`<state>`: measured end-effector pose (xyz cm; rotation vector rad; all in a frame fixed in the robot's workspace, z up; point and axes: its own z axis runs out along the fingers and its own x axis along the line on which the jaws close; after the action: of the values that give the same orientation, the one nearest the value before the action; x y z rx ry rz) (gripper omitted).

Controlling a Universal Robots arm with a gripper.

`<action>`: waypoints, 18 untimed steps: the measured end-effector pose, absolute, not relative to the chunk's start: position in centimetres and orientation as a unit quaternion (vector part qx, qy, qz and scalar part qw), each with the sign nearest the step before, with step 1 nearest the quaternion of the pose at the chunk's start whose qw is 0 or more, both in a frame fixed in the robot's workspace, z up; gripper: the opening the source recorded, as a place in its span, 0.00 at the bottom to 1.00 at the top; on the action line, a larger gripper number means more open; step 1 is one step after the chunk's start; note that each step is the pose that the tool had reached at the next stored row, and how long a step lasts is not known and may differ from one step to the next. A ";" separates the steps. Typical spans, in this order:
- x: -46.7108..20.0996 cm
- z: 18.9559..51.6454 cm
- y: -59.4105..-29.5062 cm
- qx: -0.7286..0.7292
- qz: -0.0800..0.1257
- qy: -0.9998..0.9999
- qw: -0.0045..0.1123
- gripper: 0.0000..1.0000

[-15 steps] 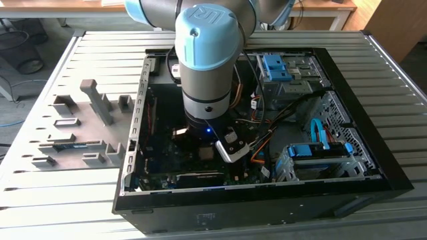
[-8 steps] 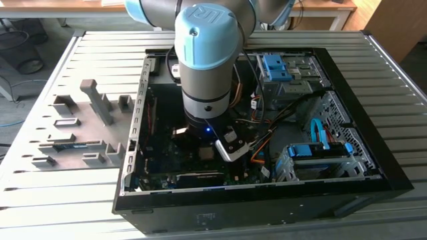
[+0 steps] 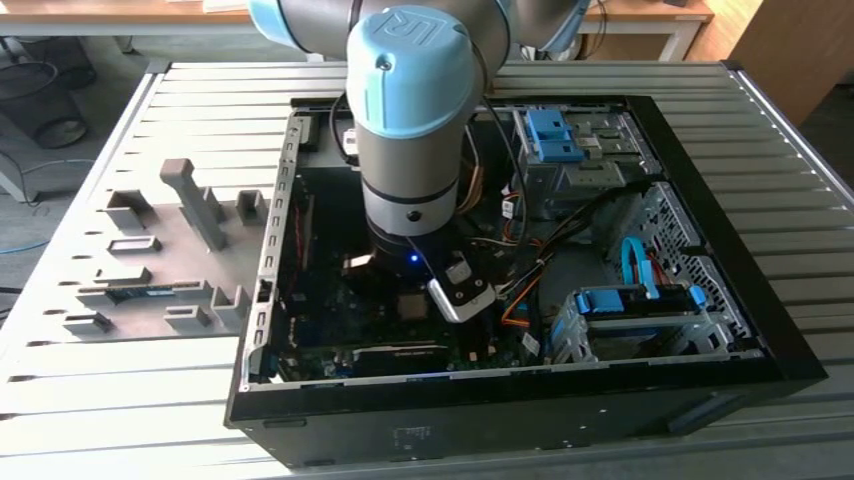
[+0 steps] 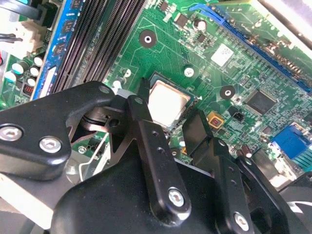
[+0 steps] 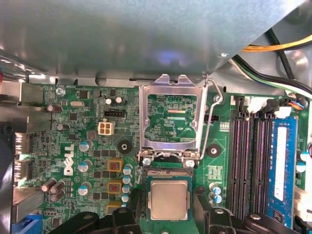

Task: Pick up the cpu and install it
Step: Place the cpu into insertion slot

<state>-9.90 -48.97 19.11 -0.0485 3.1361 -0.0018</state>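
We see the small square silvery-grey cpu (image 5: 168, 200) lying flat, seated on the green motherboard (image 5: 222, 168); our black gripper (image 4: 169, 107) straddles it, spread open, holding nothing.

We see a broad grey worktable of ribbed metal slats (image 3: 120, 420) spreading across the exterior view, its grooves running from side to side. Bright light falls on the slats toward the exterior view's left, while the right side lies duller. Behind it stands a light wooden desktop (image 3: 120, 12) and a white metal desk leg (image 3: 681, 40). A black wire wastebasket (image 3: 40, 100) sits on the bluish-grey floor (image 3: 24, 225) at the exterior view's left. A warm brown wooden cabinet panel (image 3: 787, 50) rises at the far right corner.
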 end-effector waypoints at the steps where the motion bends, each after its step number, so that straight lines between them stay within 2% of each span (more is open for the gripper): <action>1: -9.9 19.1 -49.0 -0.015 -0.001 1.000 0.003 0.54; 18: -10.0 19.1 -48.9 -0.016 -0.001 1.000 0.002 0.54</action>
<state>-10.02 -48.91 19.11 -0.0486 3.1365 -0.0018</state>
